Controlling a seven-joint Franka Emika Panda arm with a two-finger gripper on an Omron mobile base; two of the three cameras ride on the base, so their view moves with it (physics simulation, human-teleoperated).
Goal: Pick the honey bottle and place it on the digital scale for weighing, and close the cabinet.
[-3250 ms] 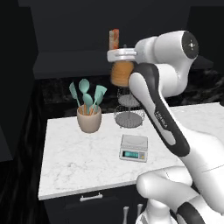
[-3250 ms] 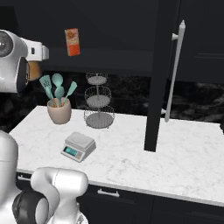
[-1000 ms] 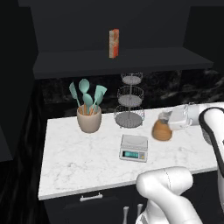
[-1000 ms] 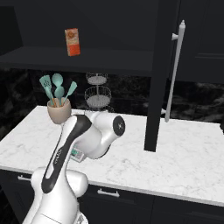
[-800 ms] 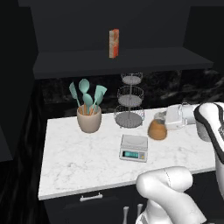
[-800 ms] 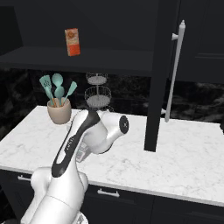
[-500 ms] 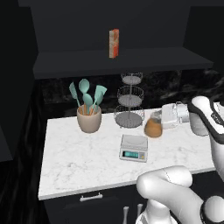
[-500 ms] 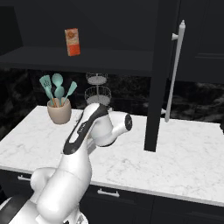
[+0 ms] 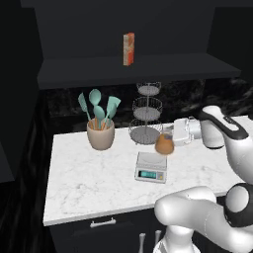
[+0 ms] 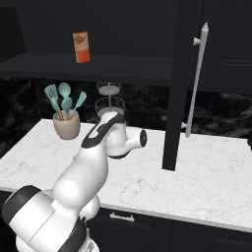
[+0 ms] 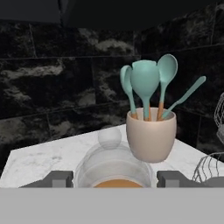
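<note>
The honey bottle (image 9: 163, 145), amber with a pale cap, hangs just above the counter behind the right rear corner of the digital scale (image 9: 150, 167). My gripper (image 9: 171, 138) reaches in from the right and is shut on it. In the hand view the bottle (image 11: 113, 168) sits between the two fingertips (image 11: 57, 178), its clear cap end pointing away from me. The scale's top is bare and its teal display faces the front. The cabinet door (image 10: 176, 93) stands open, edge-on, with its long silver handle (image 10: 196, 78) to its right.
A beige crock of teal utensils (image 9: 100, 131) stands at the back left of the marble counter (image 9: 89, 183). A three-tier wire basket (image 9: 147, 116) is right behind the bottle. An orange-white carton (image 9: 128, 49) stands on the dark shelf above.
The arm has swung left over the counter, carrying the honey bottle from the right side to just behind the scale. The grip has not changed.
</note>
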